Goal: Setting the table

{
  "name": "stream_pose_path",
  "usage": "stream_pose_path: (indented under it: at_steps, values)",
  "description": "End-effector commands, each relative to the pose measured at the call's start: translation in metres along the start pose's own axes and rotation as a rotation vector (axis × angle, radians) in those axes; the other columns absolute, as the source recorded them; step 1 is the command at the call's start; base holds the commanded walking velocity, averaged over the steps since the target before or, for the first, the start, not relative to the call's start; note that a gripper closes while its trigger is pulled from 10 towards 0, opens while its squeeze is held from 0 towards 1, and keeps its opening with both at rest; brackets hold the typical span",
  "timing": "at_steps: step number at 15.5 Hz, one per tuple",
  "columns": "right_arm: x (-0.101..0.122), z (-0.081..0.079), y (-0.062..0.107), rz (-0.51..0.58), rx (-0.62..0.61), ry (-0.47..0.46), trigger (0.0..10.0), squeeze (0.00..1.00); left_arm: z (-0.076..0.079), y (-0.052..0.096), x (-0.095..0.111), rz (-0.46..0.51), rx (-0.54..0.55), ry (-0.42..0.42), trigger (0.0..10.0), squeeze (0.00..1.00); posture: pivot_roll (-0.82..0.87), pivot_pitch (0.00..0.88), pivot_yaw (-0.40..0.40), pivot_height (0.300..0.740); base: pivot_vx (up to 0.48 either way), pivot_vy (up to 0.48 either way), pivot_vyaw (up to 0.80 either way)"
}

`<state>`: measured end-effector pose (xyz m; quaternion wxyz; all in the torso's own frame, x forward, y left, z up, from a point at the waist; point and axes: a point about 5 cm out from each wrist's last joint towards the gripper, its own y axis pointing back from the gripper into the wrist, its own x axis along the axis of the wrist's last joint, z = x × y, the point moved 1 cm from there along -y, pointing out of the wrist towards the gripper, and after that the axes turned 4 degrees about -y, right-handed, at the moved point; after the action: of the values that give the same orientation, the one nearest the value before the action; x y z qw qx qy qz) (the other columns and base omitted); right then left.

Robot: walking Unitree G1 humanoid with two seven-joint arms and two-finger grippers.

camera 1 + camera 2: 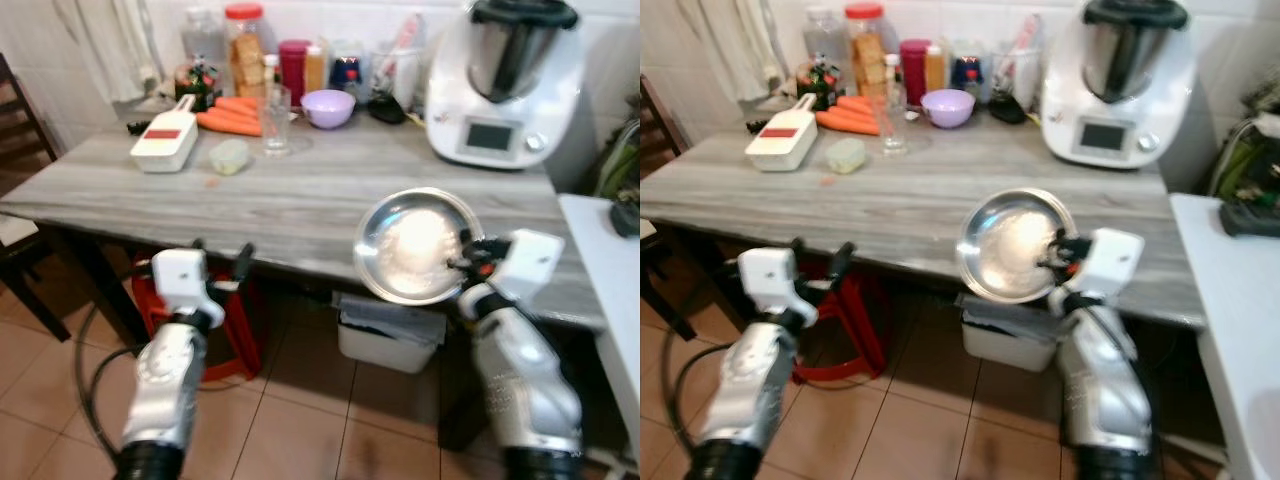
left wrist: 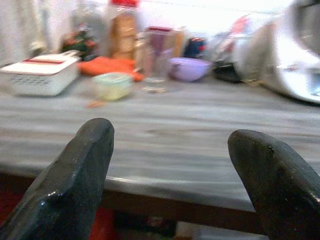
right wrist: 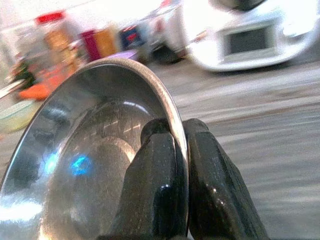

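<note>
Rim of steel plate (image 3: 95, 150) pinched between right gripper (image 3: 177, 137) jaws.

Grey wood-grain tabletop (image 1: 300, 205), on dark legs. Behind the tabletop: white tiled wall (image 1: 330, 15); pale cloth hanging (image 1: 110, 45) at its left corner. Below the tabletop: terracotta tile floor (image 1: 290, 420), red stool (image 1: 235, 330), white bin (image 1: 385, 335). Left of the tabletop: dark wooden chair (image 1: 20, 140). Right of the tabletop: white surface (image 1: 605, 270). Lighting bright, even.
</note>
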<state>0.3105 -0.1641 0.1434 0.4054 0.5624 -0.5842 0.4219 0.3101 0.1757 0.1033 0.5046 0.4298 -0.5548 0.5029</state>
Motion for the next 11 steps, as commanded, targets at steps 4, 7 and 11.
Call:
stream_pose_path:
  at_steps: [4, 7, 11]
  values:
    - [0.008, 0.004, -0.003, 0.032, -0.017, 0.004, 10.0, 0.00, 0.007, 0.000, 0.001, 0.001, -0.025, 0.002, 10.0, 0.00, -0.05, 0.026, 0.018, 0.740, 0.359, 0.000, 0.00]
    - [0.009, 0.004, -0.006, 0.040, -0.034, 0.002, 10.0, 0.00, 0.009, 0.001, 0.000, -0.008, -0.040, -0.009, 10.0, 0.00, -0.05, 0.026, 0.018, 0.740, 0.337, 0.000, 0.00]
    - [0.007, 0.002, -0.013, 0.029, -0.067, -0.037, 10.0, 0.00, 0.021, 0.009, 0.000, 0.003, -0.141, -0.002, 10.0, 0.00, -0.05, 0.027, 0.029, 0.740, 0.065, 0.000, 0.00]
